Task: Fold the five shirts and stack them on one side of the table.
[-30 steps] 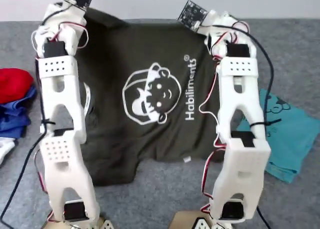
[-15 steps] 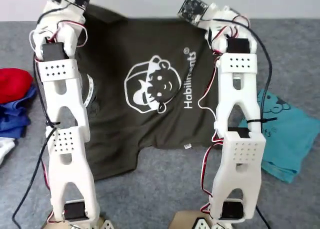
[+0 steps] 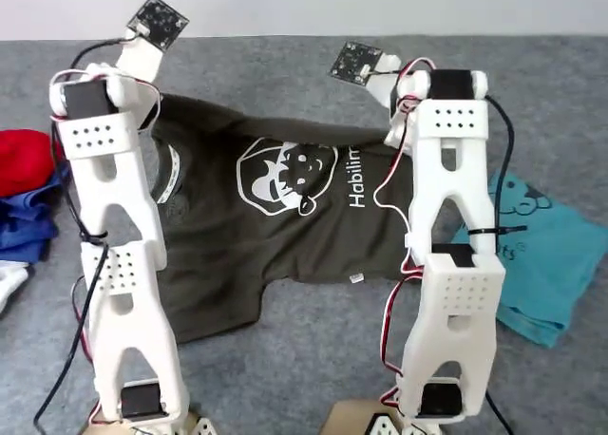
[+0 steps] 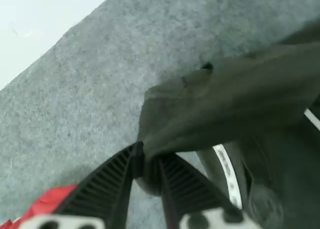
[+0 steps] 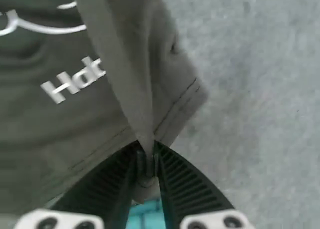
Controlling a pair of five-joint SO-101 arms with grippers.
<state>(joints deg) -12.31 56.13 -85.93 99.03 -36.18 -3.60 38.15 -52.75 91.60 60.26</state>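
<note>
A grey felt surface runs back to a pale wall. The left claw is clamped on a far corner of the dark shirt, holding that cloth raised off the felt. The right claw pinches the opposite far corner in a tight fold. Between the two claws the shirt's printed front spreads back toward the arm bases. Outward of the left claw a red shirt and a blue shirt lie bunched together. Outward of the right claw lies a teal shirt, partly hidden by that arm.

Matt cloth shirt, rough felt table
</note>
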